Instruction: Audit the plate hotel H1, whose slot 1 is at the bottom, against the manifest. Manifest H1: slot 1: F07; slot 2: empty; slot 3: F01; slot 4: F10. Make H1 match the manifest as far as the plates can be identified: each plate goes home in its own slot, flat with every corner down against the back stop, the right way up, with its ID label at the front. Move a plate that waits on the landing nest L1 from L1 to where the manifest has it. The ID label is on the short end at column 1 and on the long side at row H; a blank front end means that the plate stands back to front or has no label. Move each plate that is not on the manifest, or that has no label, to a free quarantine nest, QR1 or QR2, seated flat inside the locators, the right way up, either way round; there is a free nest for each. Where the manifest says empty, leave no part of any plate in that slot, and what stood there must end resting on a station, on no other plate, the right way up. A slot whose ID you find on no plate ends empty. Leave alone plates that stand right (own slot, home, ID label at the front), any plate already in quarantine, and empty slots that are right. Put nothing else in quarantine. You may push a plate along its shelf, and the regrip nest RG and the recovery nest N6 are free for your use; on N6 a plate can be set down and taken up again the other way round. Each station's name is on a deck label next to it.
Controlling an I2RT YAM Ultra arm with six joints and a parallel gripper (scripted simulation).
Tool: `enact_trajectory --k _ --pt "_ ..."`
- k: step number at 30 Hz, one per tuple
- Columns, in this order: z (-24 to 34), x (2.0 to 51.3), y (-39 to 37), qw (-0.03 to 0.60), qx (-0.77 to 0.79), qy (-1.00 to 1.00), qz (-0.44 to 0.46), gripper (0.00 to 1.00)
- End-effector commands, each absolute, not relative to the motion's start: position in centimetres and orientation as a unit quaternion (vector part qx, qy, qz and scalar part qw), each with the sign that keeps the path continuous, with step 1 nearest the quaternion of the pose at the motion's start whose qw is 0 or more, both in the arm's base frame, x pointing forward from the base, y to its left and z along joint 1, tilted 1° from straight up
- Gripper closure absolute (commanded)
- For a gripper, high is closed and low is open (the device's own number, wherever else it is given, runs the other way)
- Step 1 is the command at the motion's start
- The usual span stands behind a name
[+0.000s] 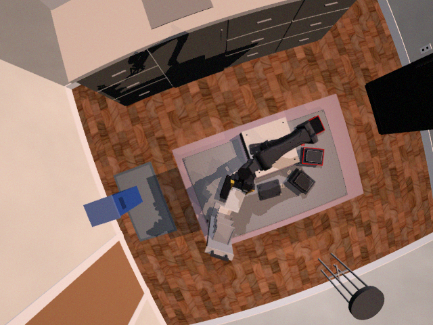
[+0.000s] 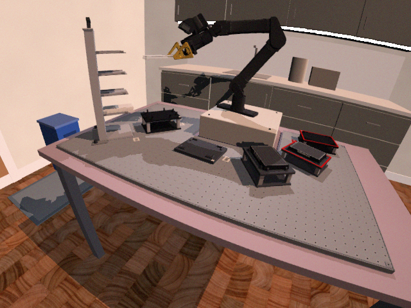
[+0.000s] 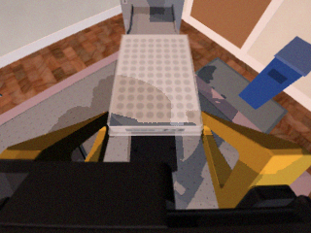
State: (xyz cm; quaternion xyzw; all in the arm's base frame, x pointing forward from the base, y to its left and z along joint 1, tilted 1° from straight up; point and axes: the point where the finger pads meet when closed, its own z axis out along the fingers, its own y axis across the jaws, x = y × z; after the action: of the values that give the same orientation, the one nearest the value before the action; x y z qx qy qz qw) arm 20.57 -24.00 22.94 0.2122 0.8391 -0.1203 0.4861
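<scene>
My gripper (image 2: 180,52) is high in the air to the right of the plate hotel H1 (image 2: 94,86). It is shut on a clear well plate (image 2: 155,56) and holds it level by its near short end, at about the height of the top shelf (image 2: 111,52). A gap lies between the plate and the hotel. In the wrist view the plate (image 3: 155,83) sits between the yellow fingers and points at the hotel post (image 3: 153,15). I cannot read any marking on its near end. A pale plate (image 2: 117,108) lies on the bottom shelf. The shelves between look thin and bare.
A raised black nest (image 2: 160,119) stands empty near the hotel. A flat black nest (image 2: 200,149) lies mid-deck. Another raised nest holds a dark plate (image 2: 268,159). Of two red-framed nests, the near one (image 2: 307,152) holds a dark plate and the far one (image 2: 318,139) looks empty.
</scene>
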Motion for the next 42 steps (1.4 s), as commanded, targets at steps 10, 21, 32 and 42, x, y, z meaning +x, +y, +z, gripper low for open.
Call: enact_trajectory --k 10,21,32,42 --pt "24.3 20.6 -23.9 0.488 0.209 0.839 -0.118 0.14" --pt "25.2 20.6 -23.9 0.488 0.209 0.839 -0.118 0.14" --pt "26.2 20.6 -23.9 0.488 0.209 0.839 -0.118 0.14" --pt "27.1 20.6 -23.9 0.488 0.209 0.839 -0.118 0.14"
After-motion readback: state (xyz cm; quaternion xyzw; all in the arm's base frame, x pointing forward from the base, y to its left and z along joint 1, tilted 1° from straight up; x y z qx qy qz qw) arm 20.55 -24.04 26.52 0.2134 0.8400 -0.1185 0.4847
